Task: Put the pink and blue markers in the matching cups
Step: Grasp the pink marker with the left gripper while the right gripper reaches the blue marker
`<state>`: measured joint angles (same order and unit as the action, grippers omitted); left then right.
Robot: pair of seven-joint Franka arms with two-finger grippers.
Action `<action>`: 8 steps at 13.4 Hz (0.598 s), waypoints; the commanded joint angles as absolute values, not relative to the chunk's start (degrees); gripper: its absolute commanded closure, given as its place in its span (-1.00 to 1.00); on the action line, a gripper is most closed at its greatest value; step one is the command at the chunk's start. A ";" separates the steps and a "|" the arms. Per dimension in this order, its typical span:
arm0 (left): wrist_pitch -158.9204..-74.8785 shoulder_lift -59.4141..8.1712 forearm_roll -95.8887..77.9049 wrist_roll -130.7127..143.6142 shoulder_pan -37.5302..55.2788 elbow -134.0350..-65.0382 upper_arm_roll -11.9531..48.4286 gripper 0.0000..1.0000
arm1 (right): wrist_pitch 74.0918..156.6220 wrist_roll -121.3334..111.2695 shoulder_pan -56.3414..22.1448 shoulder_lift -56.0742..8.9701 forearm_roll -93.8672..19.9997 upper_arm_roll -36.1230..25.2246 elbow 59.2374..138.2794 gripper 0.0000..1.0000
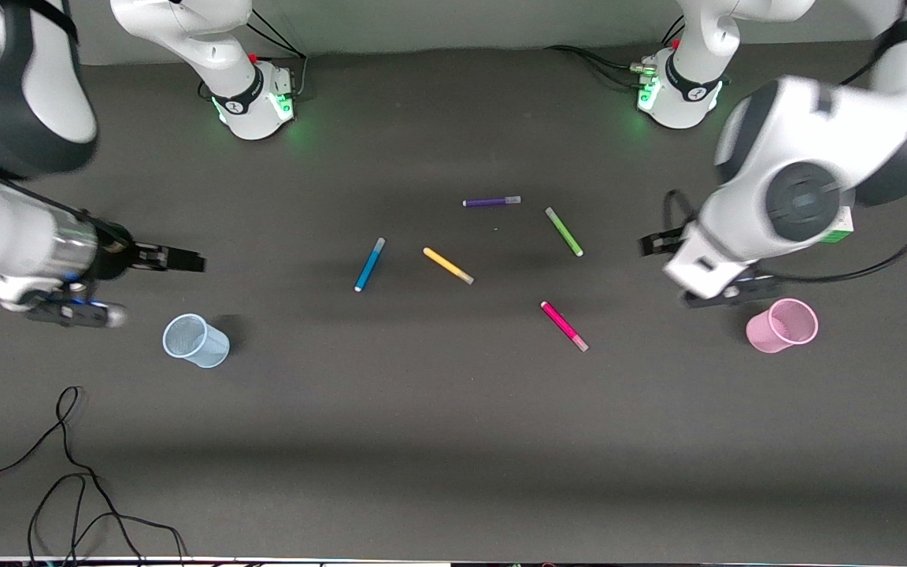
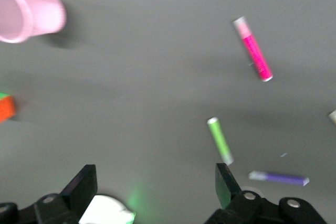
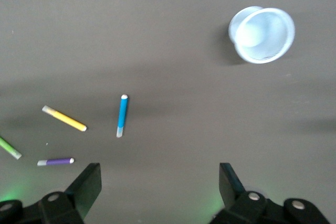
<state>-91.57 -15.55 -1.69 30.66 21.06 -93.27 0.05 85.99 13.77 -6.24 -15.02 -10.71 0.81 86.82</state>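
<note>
The blue marker (image 1: pixel 369 264) lies near the table's middle and shows in the right wrist view (image 3: pixel 122 115). The pink marker (image 1: pixel 564 326) lies nearer the front camera, toward the left arm's end, and shows in the left wrist view (image 2: pixel 254 51). The pale blue cup (image 1: pixel 196 340) (image 3: pixel 261 34) stands toward the right arm's end. The pale pink cup (image 1: pixel 782 324) (image 2: pixel 29 14) stands toward the left arm's end. My right gripper (image 1: pixel 186 260) (image 3: pixel 157 182) is open and empty, up in the air by the blue cup. My left gripper (image 1: pixel 654 244) (image 2: pixel 156 182) is open and empty, up in the air by the pink cup.
A yellow marker (image 1: pixel 448 265), a green marker (image 1: pixel 564 231) and a purple marker (image 1: pixel 491 201) lie among the task markers. A small green and orange box (image 2: pixel 5 107) sits under the left arm. Black cables (image 1: pixel 68 472) trail at the table's front corner.
</note>
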 commanded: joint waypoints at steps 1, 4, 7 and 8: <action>-99.45 -22.39 -2.81 42.14 26.00 -91.50 -0.97 -0.99 | 84.55 18.43 -10.09 -22.04 -11.86 0.97 80.79 -0.99; -108.96 -31.96 -3.69 54.98 29.52 -87.91 -0.97 -0.99 | 84.55 21.53 -13.96 -27.67 -12.13 0.97 76.83 -0.99; -114.67 -38.31 -6.84 59.33 29.88 -85.69 -0.97 -0.99 | 84.73 21.53 -16.08 -29.44 -13.52 0.97 76.64 -0.99; -116.61 -39.19 -8.86 59.59 29.80 -86.65 -0.97 -0.98 | 84.73 21.53 -16.08 -30.31 -14.67 0.97 76.55 -0.98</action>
<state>-114.91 -36.44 -5.88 57.52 29.37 -88.69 0.05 86.12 20.37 -15.93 -28.21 -12.01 1.25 79.32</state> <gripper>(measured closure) 0.004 0.004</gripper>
